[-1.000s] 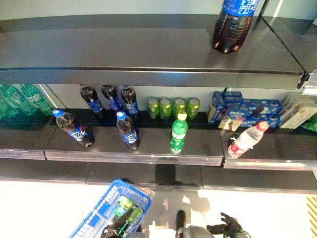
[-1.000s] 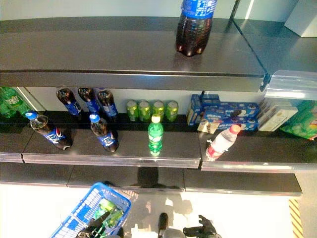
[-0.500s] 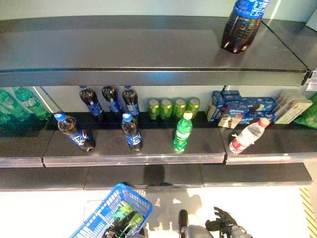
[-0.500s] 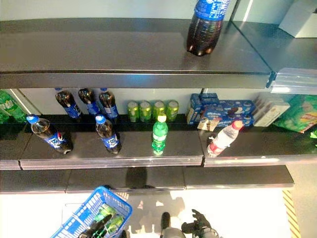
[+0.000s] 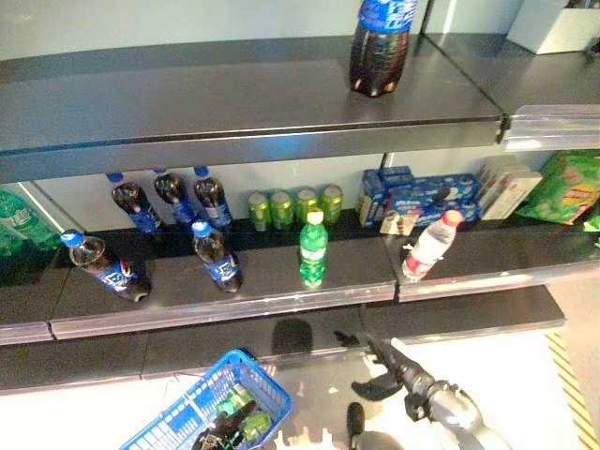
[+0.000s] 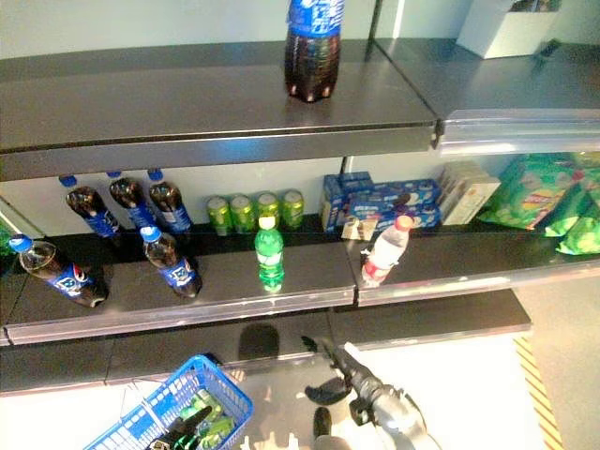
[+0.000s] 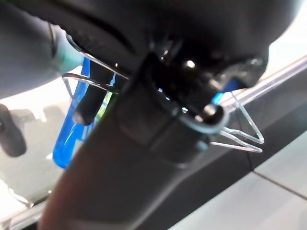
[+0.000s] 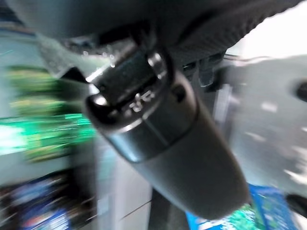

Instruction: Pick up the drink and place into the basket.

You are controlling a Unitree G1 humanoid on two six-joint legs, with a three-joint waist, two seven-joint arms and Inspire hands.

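The blue basket (image 5: 202, 417) hangs low at the left with green drinks (image 5: 234, 412) inside. My left hand (image 5: 223, 433) is shut on its thin wire handles (image 7: 238, 125). My right hand (image 5: 382, 366) is open, with fingers stretched forward and thumb spread. It is raised in front of the low shelf, below the middle shelf's front edge. On the middle shelf (image 5: 253, 307) stand a green bottle (image 5: 312, 249), cola bottles (image 5: 217, 259) and a tilted water bottle (image 5: 428, 247). The green bottle is above and to the left of my right hand.
Green cans (image 5: 294, 206) and more cola bottles (image 5: 173, 199) stand at the back of the middle shelf. Blue snack boxes (image 5: 417, 195) and green bags (image 5: 562, 186) lie to the right. A large cola bottle (image 5: 379, 45) stands on the top shelf (image 5: 187, 103).
My right hand has risen from the bottom edge and reached forward toward the shelves. The whole picture has shifted as the camera turned right. The blue basket still hangs low at the left.
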